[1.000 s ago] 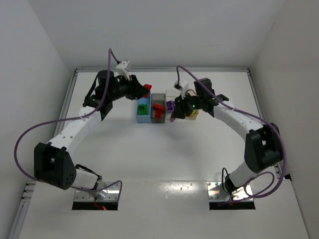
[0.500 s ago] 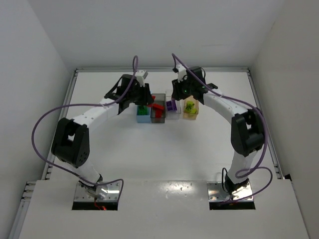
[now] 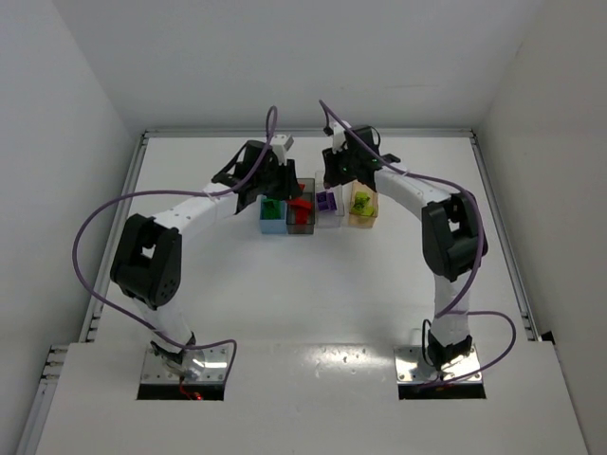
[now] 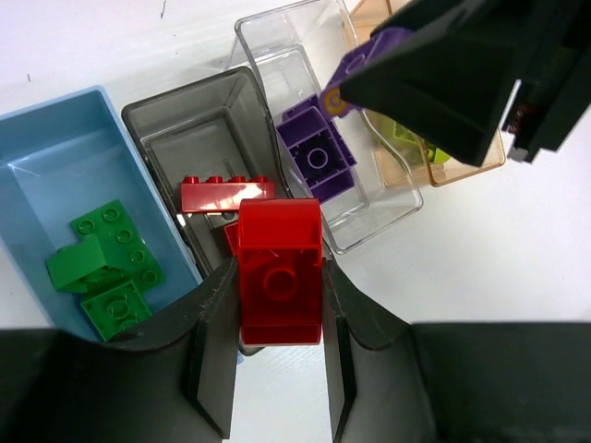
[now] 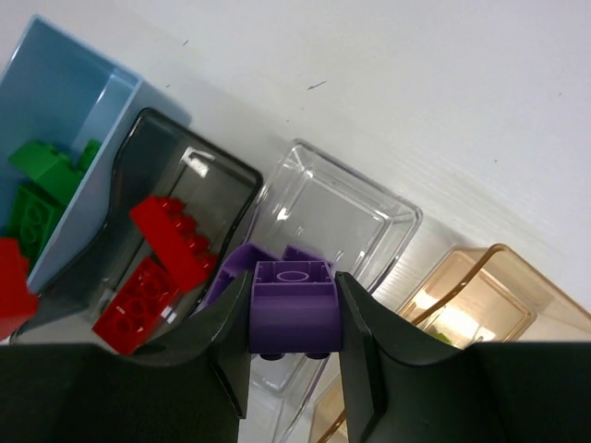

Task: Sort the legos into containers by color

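Note:
Four bins stand in a row: blue (image 3: 272, 223), smoky grey (image 3: 302, 224), clear (image 3: 329, 220), pale orange (image 3: 363, 219). My left gripper (image 4: 277, 305) is shut on a red brick (image 4: 280, 272) above the near end of the grey bin (image 4: 175, 129), which holds two red bricks (image 4: 226, 194). My right gripper (image 5: 294, 314) is shut on a purple brick (image 5: 294, 300) above the clear bin (image 5: 332, 208), which holds purple bricks (image 4: 317, 157). Green bricks (image 4: 102, 263) lie in the blue bin (image 4: 55, 157). Lime-yellow bricks (image 3: 361, 201) lie in the orange bin.
The two grippers hang close together over the bin row near the back of the white table (image 3: 313, 294). Raised rails run along the table's left (image 3: 114, 227) and right (image 3: 503, 246) edges. The right gripper's body fills the upper right of the left wrist view (image 4: 462, 65).
Both arms swung inward toward the bin row. The left gripper lowered its red brick over the grey bin; the right moved over the clear bin.

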`<state>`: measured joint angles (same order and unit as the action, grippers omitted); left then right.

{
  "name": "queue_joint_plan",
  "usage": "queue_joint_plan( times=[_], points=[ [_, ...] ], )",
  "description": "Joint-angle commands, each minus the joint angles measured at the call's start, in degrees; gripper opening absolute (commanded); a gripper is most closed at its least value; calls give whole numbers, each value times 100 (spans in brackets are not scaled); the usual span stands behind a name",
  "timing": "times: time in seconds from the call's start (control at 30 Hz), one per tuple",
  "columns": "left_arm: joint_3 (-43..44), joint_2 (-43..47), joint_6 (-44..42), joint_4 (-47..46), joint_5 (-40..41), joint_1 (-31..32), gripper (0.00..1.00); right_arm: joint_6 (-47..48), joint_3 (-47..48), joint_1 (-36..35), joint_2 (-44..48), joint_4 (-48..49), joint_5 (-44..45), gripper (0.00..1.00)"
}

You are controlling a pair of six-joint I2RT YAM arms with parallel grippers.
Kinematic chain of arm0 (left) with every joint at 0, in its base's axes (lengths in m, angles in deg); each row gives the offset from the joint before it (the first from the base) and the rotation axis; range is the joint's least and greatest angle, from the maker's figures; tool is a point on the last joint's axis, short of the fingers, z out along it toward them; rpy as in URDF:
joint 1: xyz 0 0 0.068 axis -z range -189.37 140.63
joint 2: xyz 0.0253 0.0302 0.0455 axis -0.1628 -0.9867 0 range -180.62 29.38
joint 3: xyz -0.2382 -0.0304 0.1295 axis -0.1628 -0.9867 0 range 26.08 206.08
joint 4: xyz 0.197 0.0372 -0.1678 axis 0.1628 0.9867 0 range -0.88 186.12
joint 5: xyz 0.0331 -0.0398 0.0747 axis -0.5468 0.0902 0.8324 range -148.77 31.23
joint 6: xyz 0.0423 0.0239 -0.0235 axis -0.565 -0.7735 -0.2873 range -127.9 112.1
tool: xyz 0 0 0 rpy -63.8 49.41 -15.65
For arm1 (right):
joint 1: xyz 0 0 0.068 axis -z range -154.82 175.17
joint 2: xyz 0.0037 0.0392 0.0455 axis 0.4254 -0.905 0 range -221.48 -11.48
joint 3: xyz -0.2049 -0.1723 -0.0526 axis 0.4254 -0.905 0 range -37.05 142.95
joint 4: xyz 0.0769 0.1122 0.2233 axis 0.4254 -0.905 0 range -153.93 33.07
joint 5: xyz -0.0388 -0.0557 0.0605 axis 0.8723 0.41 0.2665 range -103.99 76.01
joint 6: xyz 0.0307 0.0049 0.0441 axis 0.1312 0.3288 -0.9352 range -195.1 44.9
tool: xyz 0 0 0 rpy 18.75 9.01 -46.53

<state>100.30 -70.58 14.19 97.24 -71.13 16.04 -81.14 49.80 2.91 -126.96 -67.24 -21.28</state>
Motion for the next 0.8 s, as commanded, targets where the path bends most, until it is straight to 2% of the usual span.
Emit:
queue_joint_plan(
  times=[0.0,0.13,0.17,0.33,0.4,0.63,0.77],
  points=[
    [234,-5,-20,-47,14,52,15,-64,411,-50,-149,117,359,10],
    [234,-58,-73,-47,14,166,15,-64,412,-111,-203,116,676,31],
    [234,-58,-73,-47,14,166,15,-64,412,-112,-203,116,737,40],
    [286,-181,-73,-47,67,219,15,-64,342,-112,-203,169,624,48],
    [286,-242,-125,-47,67,219,15,-64,281,-112,-203,169,553,57],
    [339,-357,-126,-47,172,333,15,-335,79,-112,341,310,614,60],
    [410,-498,-126,-47,173,386,32,-336,-45,-59,658,371,615,61]
  ],
)
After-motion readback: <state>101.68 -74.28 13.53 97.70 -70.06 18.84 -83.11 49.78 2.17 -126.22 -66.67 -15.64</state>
